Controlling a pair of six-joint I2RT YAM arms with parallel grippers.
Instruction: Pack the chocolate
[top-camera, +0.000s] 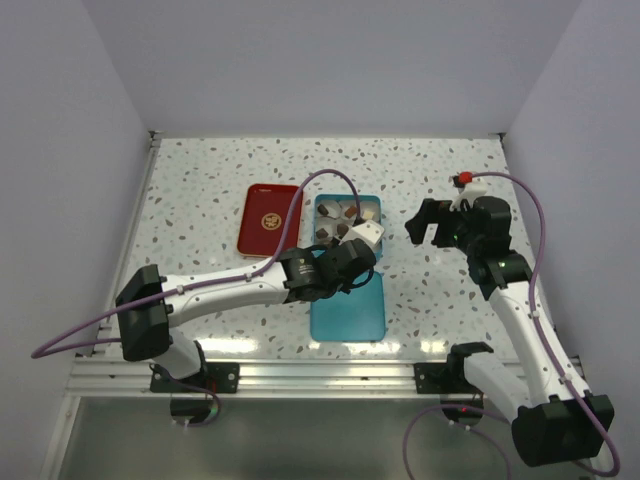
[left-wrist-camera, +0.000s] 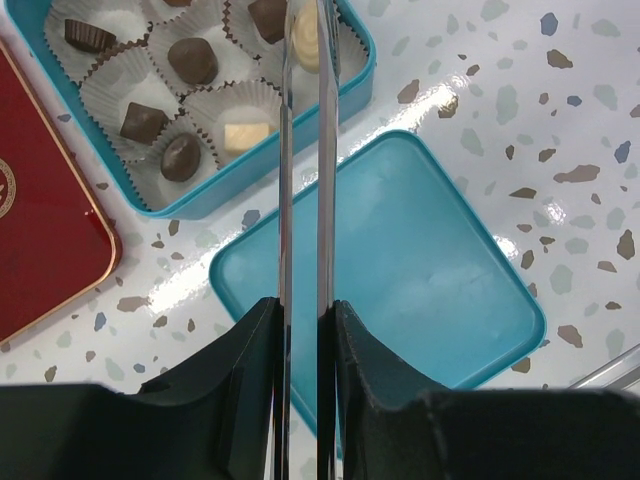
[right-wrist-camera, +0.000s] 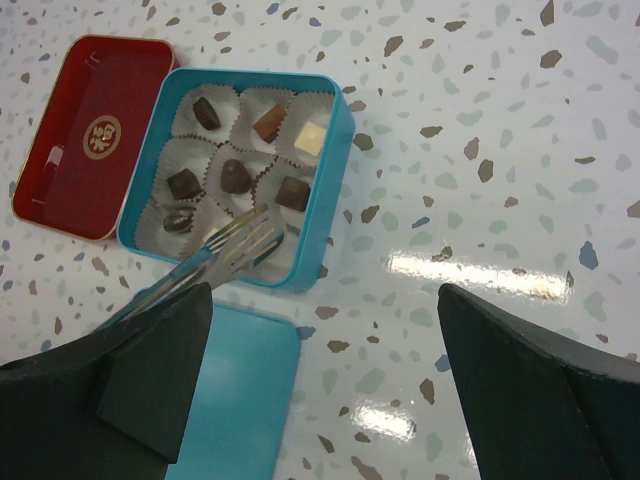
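Observation:
The teal tin (left-wrist-camera: 362, 80) holds paper cups with several chocolate pieces, dark ones (left-wrist-camera: 192, 60) and a cream one (left-wrist-camera: 246, 135). My left gripper (left-wrist-camera: 305, 310) is shut on steel tongs (left-wrist-camera: 283, 180), whose blades reach over the tin's near side. A cream piece (left-wrist-camera: 305, 40) shows between the blades near their tips. The right wrist view shows the tongs' slotted tips (right-wrist-camera: 240, 245) above a cup at the tin's (right-wrist-camera: 335, 170) edge. My right gripper (right-wrist-camera: 325, 300) hangs open and empty over the table, right of the tin (top-camera: 378, 215).
The tin's teal lid (top-camera: 347, 305) lies flat just in front of the tin, under the left gripper (top-camera: 356, 252). A red tray with a gold emblem (top-camera: 268, 220) lies just left of the tin. The right gripper (top-camera: 425, 222) is over speckled tabletop.

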